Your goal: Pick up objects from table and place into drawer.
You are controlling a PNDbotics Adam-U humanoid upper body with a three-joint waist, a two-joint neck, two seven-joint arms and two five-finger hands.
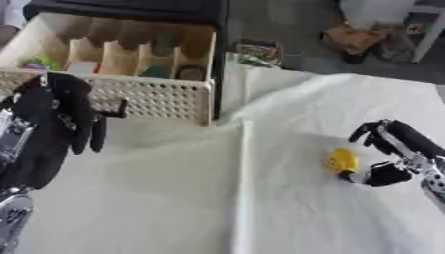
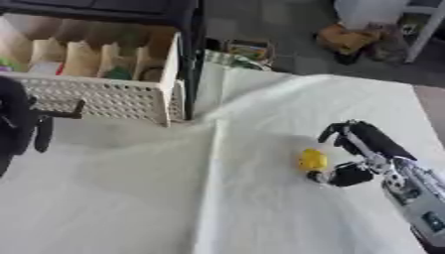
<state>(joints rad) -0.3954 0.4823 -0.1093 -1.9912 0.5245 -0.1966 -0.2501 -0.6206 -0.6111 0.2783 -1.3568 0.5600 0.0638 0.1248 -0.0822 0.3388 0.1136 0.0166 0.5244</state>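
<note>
yellow object (image 1: pixel 341 159) | small, rounded | on white cloth | drawer (image 1: pixel 113 54) open

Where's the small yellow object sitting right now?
The small yellow object lies on the white cloth-covered table, right of centre in the left eye view, just left of the right hand, whose curled fingers are not closed on it.

I seem to work in a lab or workshop: a sheet-draped table (image 1: pixel 260 198), a divided plastic drawer (image 1: pixel 113 44), clutter (image 1: pixel 352 37) on grey floor.
</note>
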